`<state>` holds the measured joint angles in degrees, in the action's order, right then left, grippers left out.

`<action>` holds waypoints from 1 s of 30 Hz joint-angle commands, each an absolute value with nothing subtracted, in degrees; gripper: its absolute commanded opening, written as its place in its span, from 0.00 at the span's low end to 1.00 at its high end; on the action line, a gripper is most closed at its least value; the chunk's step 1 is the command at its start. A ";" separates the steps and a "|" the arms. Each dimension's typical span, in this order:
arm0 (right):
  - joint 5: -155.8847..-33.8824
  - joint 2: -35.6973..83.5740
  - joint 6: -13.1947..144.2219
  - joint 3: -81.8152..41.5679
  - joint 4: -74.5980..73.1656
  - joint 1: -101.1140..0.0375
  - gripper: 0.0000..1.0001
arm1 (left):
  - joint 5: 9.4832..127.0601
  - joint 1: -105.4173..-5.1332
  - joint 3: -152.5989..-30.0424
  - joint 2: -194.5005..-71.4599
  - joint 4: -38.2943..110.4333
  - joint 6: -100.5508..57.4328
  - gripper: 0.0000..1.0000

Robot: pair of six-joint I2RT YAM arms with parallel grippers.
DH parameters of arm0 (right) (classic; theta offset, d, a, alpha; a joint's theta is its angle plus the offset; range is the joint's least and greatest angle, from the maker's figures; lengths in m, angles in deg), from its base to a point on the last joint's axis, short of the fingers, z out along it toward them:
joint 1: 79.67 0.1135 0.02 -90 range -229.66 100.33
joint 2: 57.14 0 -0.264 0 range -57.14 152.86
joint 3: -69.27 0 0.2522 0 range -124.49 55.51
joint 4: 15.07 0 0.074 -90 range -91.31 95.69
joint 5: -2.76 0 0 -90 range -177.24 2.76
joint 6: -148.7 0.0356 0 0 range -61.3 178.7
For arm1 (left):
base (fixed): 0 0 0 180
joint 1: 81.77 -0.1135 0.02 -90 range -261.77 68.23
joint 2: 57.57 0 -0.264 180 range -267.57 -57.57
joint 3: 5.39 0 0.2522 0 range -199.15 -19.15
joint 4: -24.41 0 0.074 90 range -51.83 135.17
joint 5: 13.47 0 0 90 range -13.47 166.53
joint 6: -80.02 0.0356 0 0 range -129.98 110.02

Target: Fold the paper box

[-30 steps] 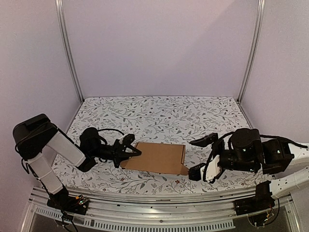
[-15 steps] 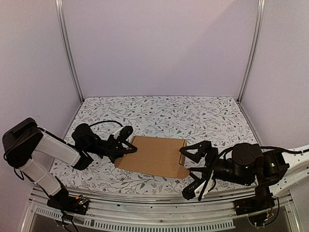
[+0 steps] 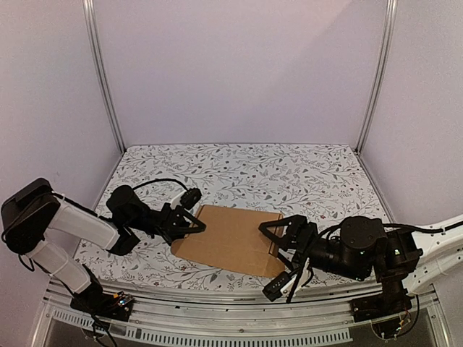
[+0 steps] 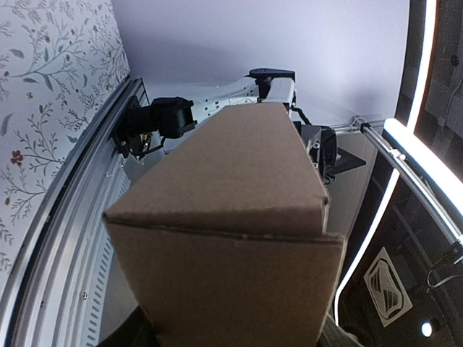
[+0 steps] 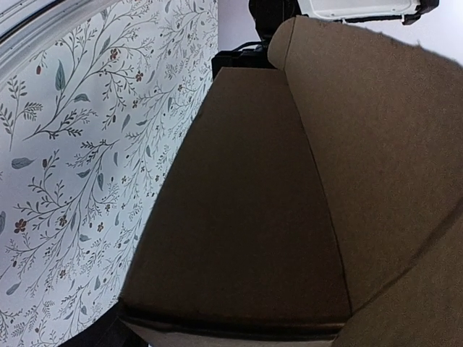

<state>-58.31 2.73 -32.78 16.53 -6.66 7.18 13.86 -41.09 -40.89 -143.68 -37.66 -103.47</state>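
The paper box (image 3: pixel 231 235) is a flattened brown carton in the middle of the floral table, with its left end raised and its right end also up in the air. My left gripper (image 3: pixel 192 215) is shut on the box's left edge. The box fills the left wrist view (image 4: pixel 231 246), where the fingers are almost hidden behind it. My right gripper (image 3: pixel 266 260) is open wide, one finger above and one below the box's right end. In the right wrist view the box (image 5: pixel 246 217) fills most of the picture and a rounded flap (image 5: pixel 376 130) stands up at the right.
The floral cloth (image 3: pixel 239 170) covers the table out to the back and side walls. A metal rail (image 3: pixel 217 300) runs along the near edge by the arm bases. Upright frame posts (image 3: pixel 101 72) stand at the back corners.
My left gripper has lifted and tilted the box's left end and drawn back a little. My right arm has swung left and started to close around the box's right end.
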 commanded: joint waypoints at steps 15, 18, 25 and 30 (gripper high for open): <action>-53.30 3.17 -30.87 16.31 -7.99 8.75 0.41 | 13.66 -40.03 -41.91 -144.14 -47.90 -102.19 0.62; -52.53 2.66 -28.74 16.39 -7.99 8.84 0.38 | 14.42 -40.11 -42.08 -142.84 -44.88 -100.51 0.68; -51.62 1.34 -23.00 16.60 -6.11 9.34 0.34 | 16.48 -40.48 -45.10 -134.53 -24.01 -89.09 0.81; -51.54 0.80 -14.13 15.63 -1.59 9.61 0.32 | 21.13 -41.17 -51.34 -125.71 5.63 -72.31 0.82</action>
